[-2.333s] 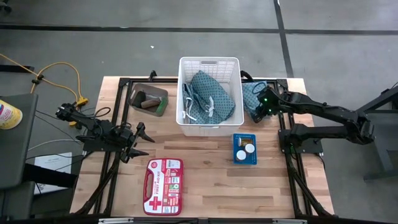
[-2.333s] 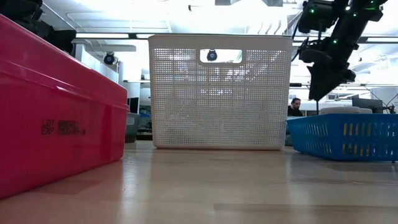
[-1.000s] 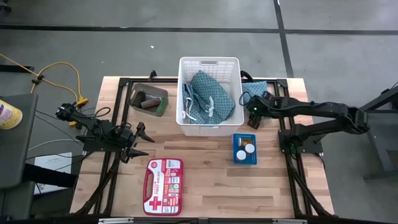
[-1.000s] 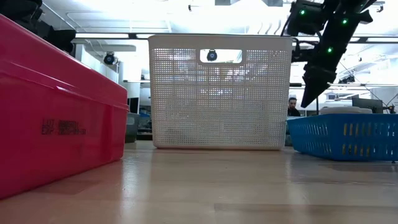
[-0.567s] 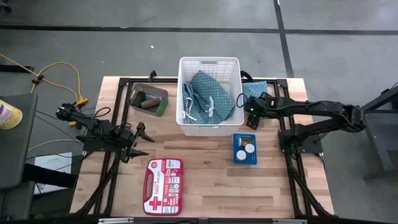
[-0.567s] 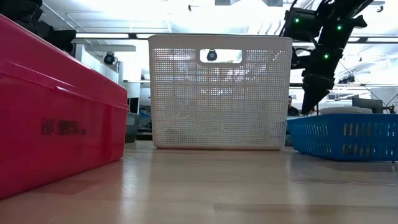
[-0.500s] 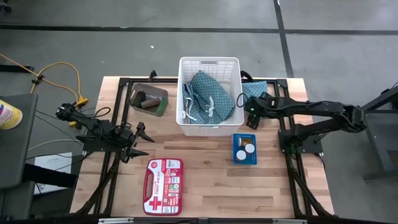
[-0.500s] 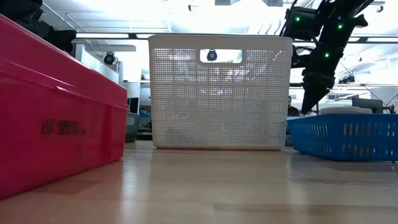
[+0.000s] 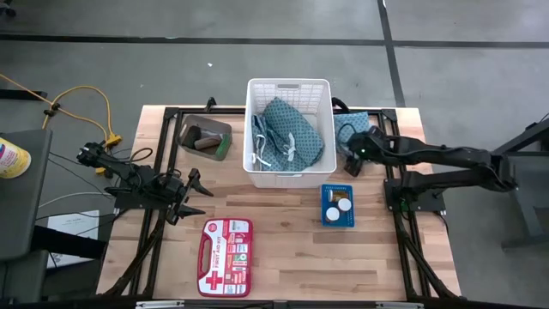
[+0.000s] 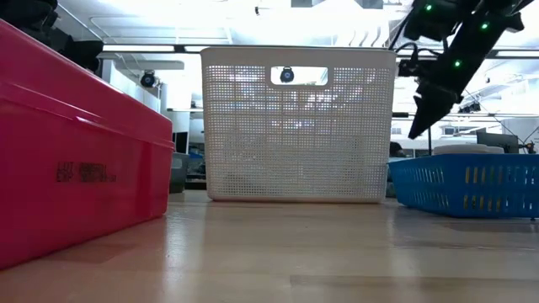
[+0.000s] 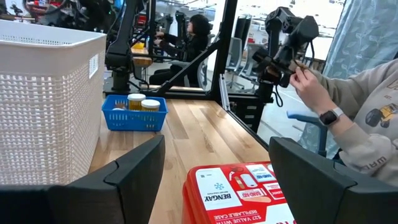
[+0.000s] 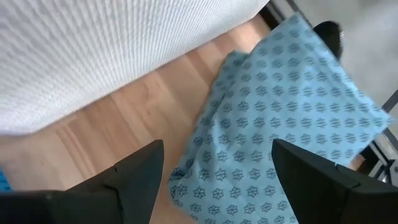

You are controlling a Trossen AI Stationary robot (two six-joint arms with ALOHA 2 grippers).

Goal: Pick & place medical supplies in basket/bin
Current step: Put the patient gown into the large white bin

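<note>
The white latticed basket (image 9: pixel 288 129) stands at the table's far middle with one teal patterned cloth (image 9: pixel 290 136) lying in it. A second teal cloth (image 9: pixel 347 126) lies flat on the table just right of the basket. My right gripper (image 12: pixel 217 149) hangs open over this cloth's near end (image 12: pixel 273 124), fingers slanting down beside the basket wall (image 12: pixel 112 43). The small dark bin (image 9: pixel 206 137), left of the basket, holds a brown roll and a green piece. My left gripper (image 9: pixel 193 194) waits open at the table's left side.
A flat blue tray (image 9: pixel 337 206) with two white-capped items sits near the right arm, in front of the basket. A red first aid kit (image 9: pixel 225 246) lies near the front edge. A person (image 11: pixel 348 124) sits beyond the table's right side. Bare wood stretches between kit and tray.
My right gripper has dipped a little beside the basket's right wall, then risen again, staying over the teal cloth on the table. The cloth has kept its place.
</note>
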